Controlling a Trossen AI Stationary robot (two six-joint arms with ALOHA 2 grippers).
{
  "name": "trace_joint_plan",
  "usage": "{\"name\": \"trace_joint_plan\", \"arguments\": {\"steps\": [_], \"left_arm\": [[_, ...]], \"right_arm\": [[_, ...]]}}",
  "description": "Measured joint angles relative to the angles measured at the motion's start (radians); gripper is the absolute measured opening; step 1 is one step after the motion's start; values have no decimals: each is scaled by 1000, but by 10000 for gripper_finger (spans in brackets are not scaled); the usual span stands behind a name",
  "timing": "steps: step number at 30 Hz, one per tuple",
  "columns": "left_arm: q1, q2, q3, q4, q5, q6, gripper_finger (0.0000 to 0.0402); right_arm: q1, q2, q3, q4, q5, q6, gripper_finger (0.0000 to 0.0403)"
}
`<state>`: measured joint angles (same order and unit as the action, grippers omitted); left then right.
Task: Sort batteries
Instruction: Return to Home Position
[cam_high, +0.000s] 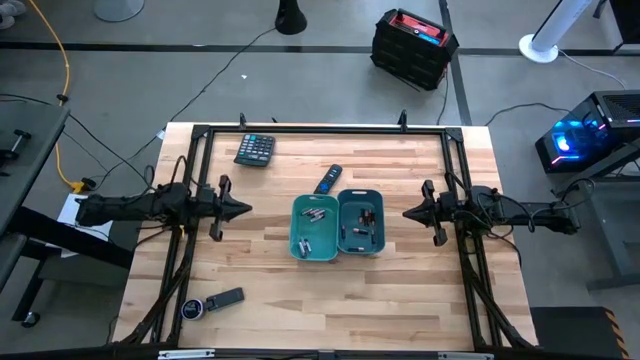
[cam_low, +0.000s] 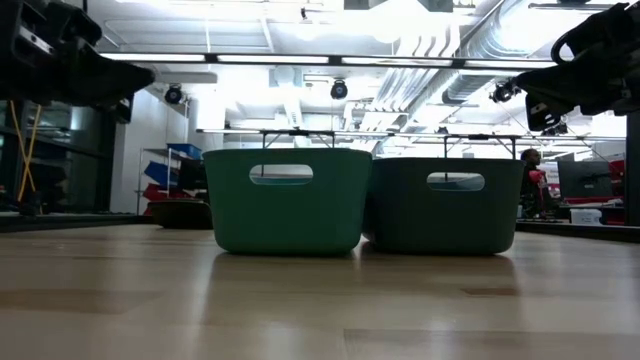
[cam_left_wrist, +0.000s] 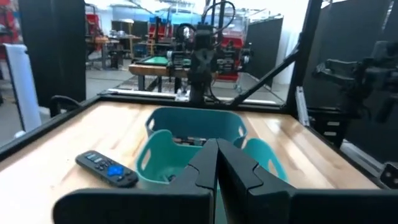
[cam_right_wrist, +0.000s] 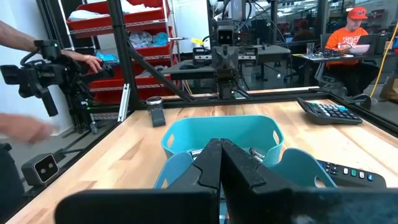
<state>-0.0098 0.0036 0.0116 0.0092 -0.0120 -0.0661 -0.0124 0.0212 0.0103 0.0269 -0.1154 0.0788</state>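
Closest to us, the left gripper (cam_left_wrist: 217, 144) fills its wrist view, fingers (cam_left_wrist: 202, 174) clenched on nothing. We see the right gripper (cam_right_wrist: 221, 143) likewise closed and empty. From above, both hang over the tabletop (cam_high: 400, 290), one on either side of the bins and well apart from them. Silvery batteries (cam_high: 315, 215) lie inside the teal bin (cam_high: 294, 230), and dark batteries (cam_high: 362, 232) lie in the bluer bin (cam_high: 381, 222) touching its right side. A remote (cam_high: 327, 180) lies just behind the bins, with a calculator (cam_high: 254, 149) farther back on the left.
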Motion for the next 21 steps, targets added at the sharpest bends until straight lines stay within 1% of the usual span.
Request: {"name": "trace_joint_plan", "arguments": {"steps": [4, 21], "left_arm": [[12, 0, 0, 10, 0, 15, 0], [1, 3, 0, 3, 0, 16, 0]], "right_arm": [[0, 0, 0, 0, 0, 0, 0], [0, 0, 0, 0, 0, 0, 0]]}}
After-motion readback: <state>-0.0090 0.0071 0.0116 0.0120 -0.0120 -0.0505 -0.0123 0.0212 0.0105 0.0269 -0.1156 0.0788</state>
